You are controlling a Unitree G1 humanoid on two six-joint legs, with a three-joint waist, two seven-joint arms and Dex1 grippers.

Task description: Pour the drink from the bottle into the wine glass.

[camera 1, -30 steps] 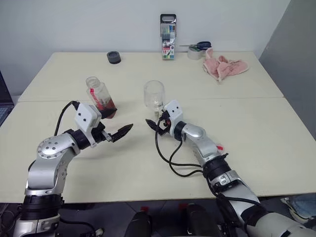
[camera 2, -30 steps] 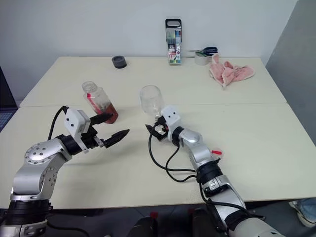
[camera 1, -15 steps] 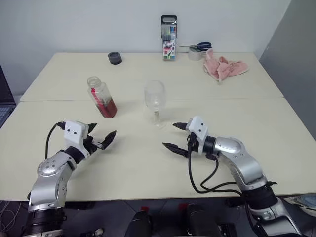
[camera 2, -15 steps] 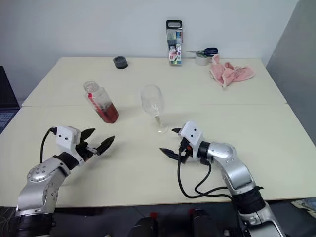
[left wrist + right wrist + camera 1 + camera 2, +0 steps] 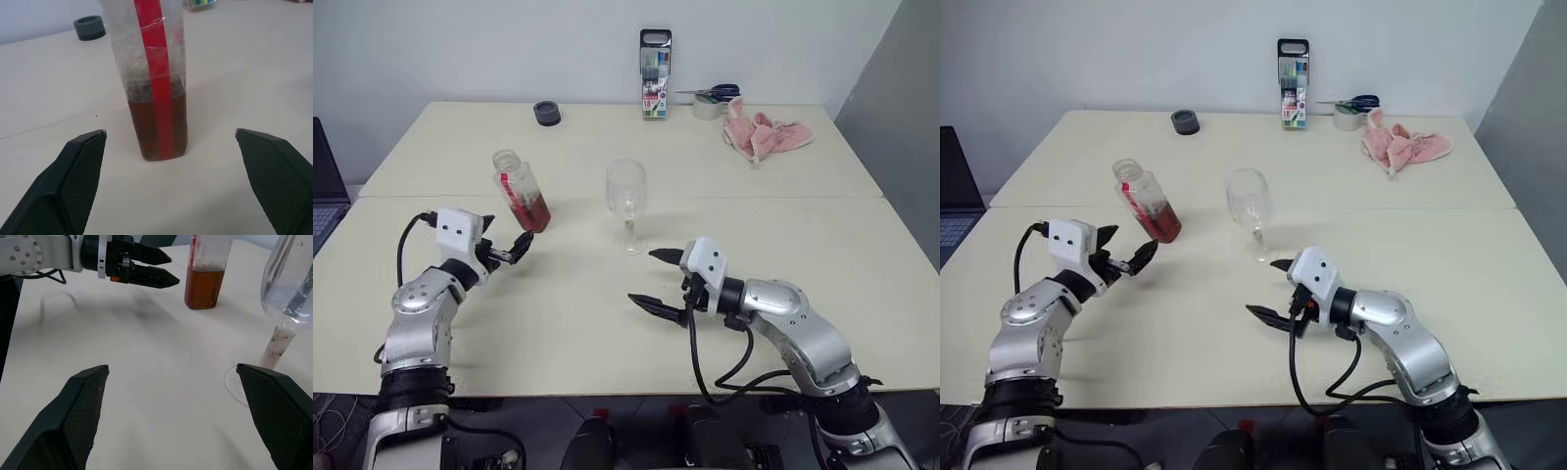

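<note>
The bottle (image 5: pixel 521 191) stands on the table (image 5: pixel 558 323) left of centre, clear with a red strip and an open neck. The reddish-brown drink (image 5: pixel 159 127) fills its bottom third. The wine glass (image 5: pixel 626 186) stands upright a short way to the bottle's right, looking empty. My left gripper (image 5: pixel 509 233) is open, level, pointing at the bottle's base from just in front, apart from it. My right gripper (image 5: pixel 641 276) is open, in front of the glass's foot and clear of it, aimed to the left. In the right wrist view, the bottle (image 5: pixel 205 274), the glass (image 5: pixel 288 284) and the left gripper (image 5: pixel 146 269) appear.
Along the far edge stand a black-topped marker case (image 5: pixel 655 59), a dark round cap (image 5: pixel 546 113), a tape roll with scissors (image 5: pixel 710 103) and a pink cloth (image 5: pixel 764 132). A laptop (image 5: pixel 325 196) sits past the table's left edge.
My right gripper has drawn back from the glass's foot toward the near edge. My left gripper has shifted left and turned to face the bottle. Both stay open; the camera has also moved.
</note>
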